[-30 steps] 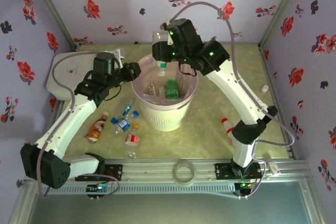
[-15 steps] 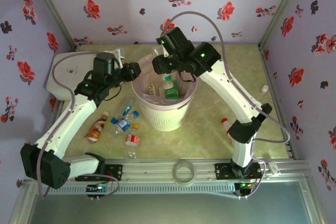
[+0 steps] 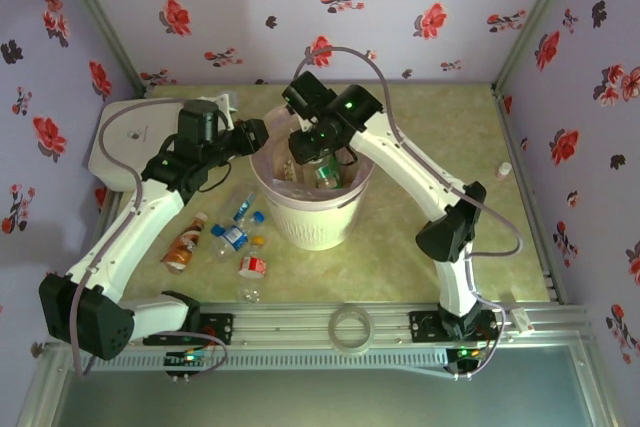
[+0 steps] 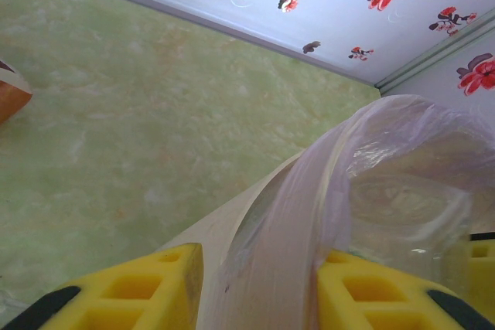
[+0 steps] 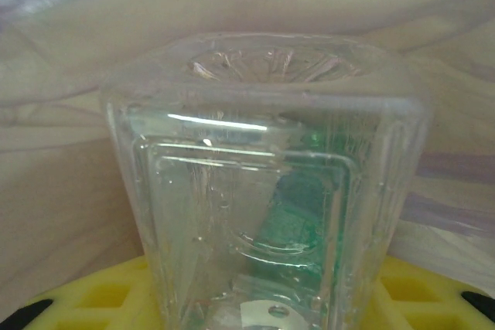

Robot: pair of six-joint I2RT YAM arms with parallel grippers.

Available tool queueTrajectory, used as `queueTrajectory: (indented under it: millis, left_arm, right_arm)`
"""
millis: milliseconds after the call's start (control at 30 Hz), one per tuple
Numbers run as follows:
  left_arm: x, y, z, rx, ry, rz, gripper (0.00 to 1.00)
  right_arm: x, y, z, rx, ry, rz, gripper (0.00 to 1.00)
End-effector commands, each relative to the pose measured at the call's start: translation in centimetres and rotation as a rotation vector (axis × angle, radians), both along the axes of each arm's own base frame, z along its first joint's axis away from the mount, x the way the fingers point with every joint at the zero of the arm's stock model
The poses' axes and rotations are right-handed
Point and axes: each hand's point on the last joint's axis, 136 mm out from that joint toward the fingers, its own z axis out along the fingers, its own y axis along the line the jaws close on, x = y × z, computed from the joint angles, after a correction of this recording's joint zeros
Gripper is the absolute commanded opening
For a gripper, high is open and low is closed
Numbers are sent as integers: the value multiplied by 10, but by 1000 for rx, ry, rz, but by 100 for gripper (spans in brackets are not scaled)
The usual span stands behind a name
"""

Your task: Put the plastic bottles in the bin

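The white ribbed bin (image 3: pixel 312 227) with its pink liner stands mid-table. My left gripper (image 3: pixel 262 135) is shut on its left rim; in the left wrist view the rim and liner (image 4: pixel 278 214) are pinched between the yellow fingers (image 4: pixel 131 291). My right gripper (image 3: pixel 308 152) is down inside the bin, shut on a clear square plastic bottle (image 5: pixel 267 183), bottom end facing the camera. A green bottle (image 3: pixel 327 175) lies in the bin. Left of the bin lie an orange-brown bottle (image 3: pixel 183 244), blue-capped bottles (image 3: pixel 232 235) and a red-labelled one (image 3: pixel 253 265).
A white rounded-square box (image 3: pixel 125 142) sits at the far left behind my left arm. One small bottle (image 3: pixel 503 170) stands by the right wall. A tape ring (image 3: pixel 352 327) lies on the front rail. My right arm arches across the table's right half.
My right arm has swung down and left, carrying the clear bottle from above the bin's back rim into the bin. The left arm has stayed put.
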Motion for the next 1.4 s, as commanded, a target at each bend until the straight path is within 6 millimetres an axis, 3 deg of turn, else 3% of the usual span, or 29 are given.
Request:
queueTrajectory:
  millis: [0,533,767,833,1000,1233,1367]
  left_arm:
    - [3,6,-9,28,28,16,39]
    - [1,7,-11,27,27,17,39]
    - [0,7,-10,26,25,17,39]
    - [0,7,-11,26,27,18,39]
    - [1,8,-13,28,30,19,39]
    - [2,7,-15,27,35,21,39]
    - [2,7,-16,23,36,23,39]
  right_arm:
    - [-9,-3,-19,-67,44,45,46]
    - [-14,1,-87,-173,149,92,50]
    - [-17,3,-99,-171,176,93,55]
    - [-17,3,-98,-171,173,91,60]
    - [-18,7,-65,-105,111,107,78]
    - [-21,12,8,16,-32,155,93]
    - [-23,6,35,16,-93,164,97]
